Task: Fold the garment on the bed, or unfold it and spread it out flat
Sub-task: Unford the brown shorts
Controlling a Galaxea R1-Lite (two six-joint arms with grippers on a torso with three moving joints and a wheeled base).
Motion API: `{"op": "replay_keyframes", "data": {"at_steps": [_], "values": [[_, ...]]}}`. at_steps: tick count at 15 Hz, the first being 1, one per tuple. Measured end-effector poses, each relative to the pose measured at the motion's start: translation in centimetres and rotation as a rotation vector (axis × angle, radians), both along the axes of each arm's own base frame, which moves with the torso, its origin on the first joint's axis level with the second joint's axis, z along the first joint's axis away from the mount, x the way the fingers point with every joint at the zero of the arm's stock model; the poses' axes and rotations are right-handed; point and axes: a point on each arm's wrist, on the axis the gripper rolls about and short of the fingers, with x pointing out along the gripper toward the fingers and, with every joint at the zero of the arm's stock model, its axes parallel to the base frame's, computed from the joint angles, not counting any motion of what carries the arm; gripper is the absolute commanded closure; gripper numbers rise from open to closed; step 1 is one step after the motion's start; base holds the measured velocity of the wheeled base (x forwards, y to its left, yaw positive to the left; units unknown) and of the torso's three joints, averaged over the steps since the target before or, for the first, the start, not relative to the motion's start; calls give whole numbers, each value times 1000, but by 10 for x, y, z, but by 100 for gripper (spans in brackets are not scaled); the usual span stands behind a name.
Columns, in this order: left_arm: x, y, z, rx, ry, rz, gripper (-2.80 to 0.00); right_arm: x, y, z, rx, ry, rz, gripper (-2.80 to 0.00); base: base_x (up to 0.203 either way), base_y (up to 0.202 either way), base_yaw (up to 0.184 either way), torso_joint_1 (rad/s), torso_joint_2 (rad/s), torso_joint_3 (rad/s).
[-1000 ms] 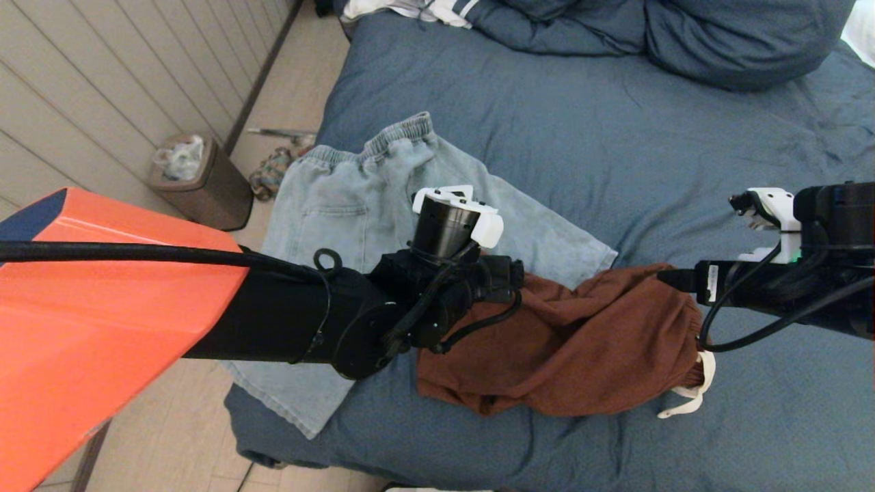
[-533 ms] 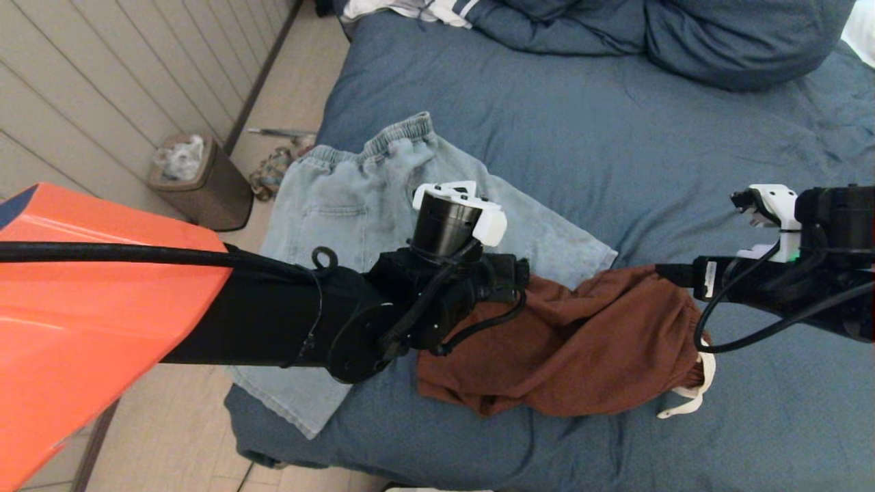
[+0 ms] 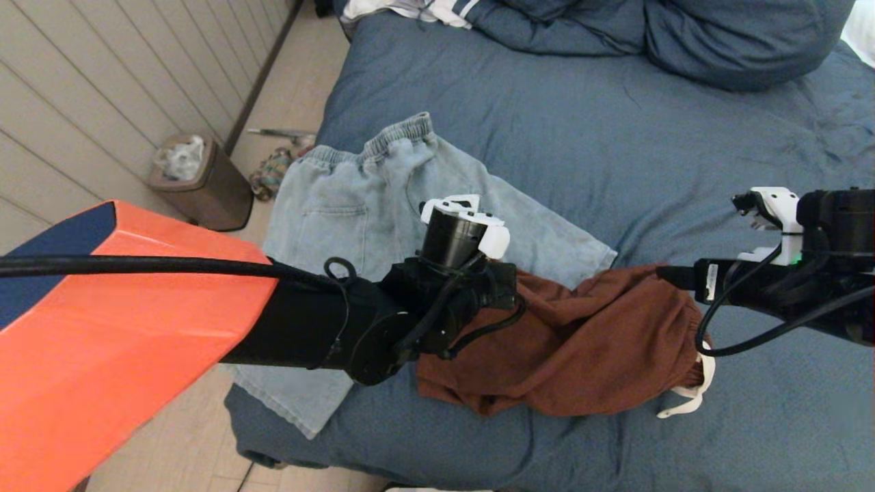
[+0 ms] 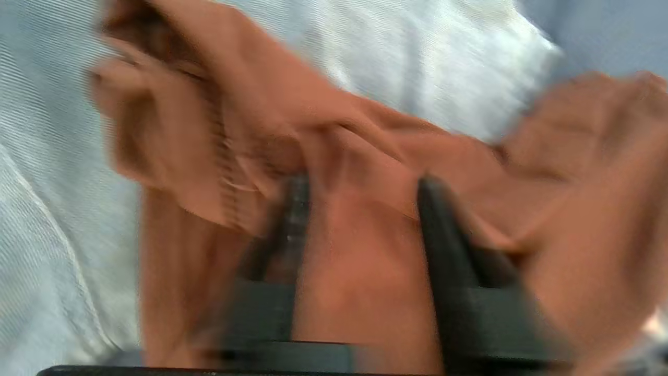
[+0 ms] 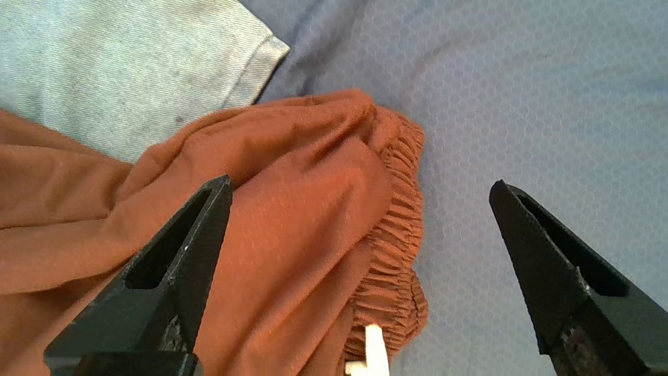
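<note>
While the rust-brown garment [image 3: 581, 342] lies bunched on the bed [image 3: 615, 137], overlapping pale denim shorts [image 3: 355, 205], the left gripper [image 4: 360, 209] pinches a fold of it; the right gripper [image 5: 360, 230] hangs spread above its elastic waistband [image 5: 402, 209].

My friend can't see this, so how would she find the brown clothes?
Look at the big blue bed. Near its front edge, between the two robot arms, lies a crumpled rust-brown garment, partly on top of pale blue denim shorts. It is the only brown thing there, with a gathered elastic waistband and a white drawstring at one end.
</note>
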Motion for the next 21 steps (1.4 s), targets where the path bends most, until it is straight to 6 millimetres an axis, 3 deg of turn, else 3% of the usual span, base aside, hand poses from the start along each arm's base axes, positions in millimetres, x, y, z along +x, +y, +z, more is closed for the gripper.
{"op": "replay_keyframes", "data": {"at_steps": [3, 6, 10, 13, 17, 21], "values": [[26, 8, -14, 18, 11, 54, 0, -1, 1, -1, 0, 4, 3, -280, 0, 0, 0, 0, 0, 0], [40, 15, -17, 22, 15, 83, 0, -2, 1, 0, 0, -1, 5, -280, 0, 0, 0, 0, 0, 0], [31, 28, 12, -18, -22, 88, 0, -2, 1, 6, -3, -22, 5, -280, 0, 0, 0, 0, 0, 0], [16, 35, 31, -43, -44, 73, 0, 5, 1, -5, -2, 19, 3, -280, 0, 0, 0, 0, 0, 0], [11, 34, 35, -50, -48, 60, 0, 22, 1, -29, 1, 90, 2, -280, 0, 0, 0, 0, 0, 0], [11, 31, 32, -44, -43, 55, 0, 46, 2, -44, -1, 10, 4, -280, 0, 0, 0, 0, 0, 0]]}}
